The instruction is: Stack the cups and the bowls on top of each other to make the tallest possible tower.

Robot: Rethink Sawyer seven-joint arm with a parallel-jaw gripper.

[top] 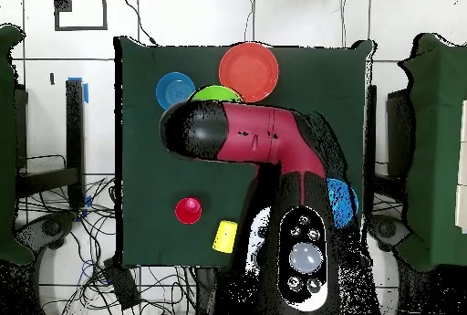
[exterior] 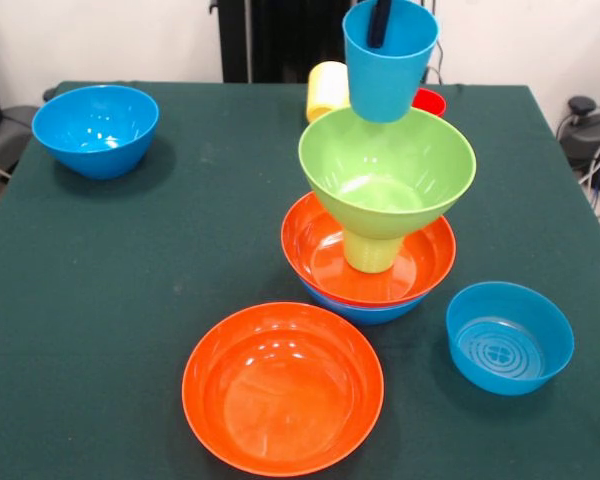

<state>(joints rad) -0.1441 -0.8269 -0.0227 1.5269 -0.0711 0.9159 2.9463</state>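
Observation:
The tower stands mid-table: a blue bowl [exterior: 365, 310] at the bottom, an orange bowl [exterior: 320, 250] in it, a lime green cup [exterior: 372, 250] standing in that, and a lime green bowl [exterior: 387, 165] on the cup. My gripper [exterior: 380, 35] comes down from the top edge with one dark finger inside a blue cup [exterior: 390, 70]. It holds the cup over the green bowl's far rim. I cannot tell whether the cup touches the bowl. In the overhead view my arm [top: 246, 133] hides the gripper and most of the green bowl [top: 214, 95].
A wide orange bowl [exterior: 283, 388] sits at the front. A smaller blue bowl [exterior: 509, 337] is at the right and a deep blue bowl [exterior: 96, 130] at the far left. A yellow cup [exterior: 327, 90] lies on its side and a red cup [exterior: 430, 100] sits behind the tower.

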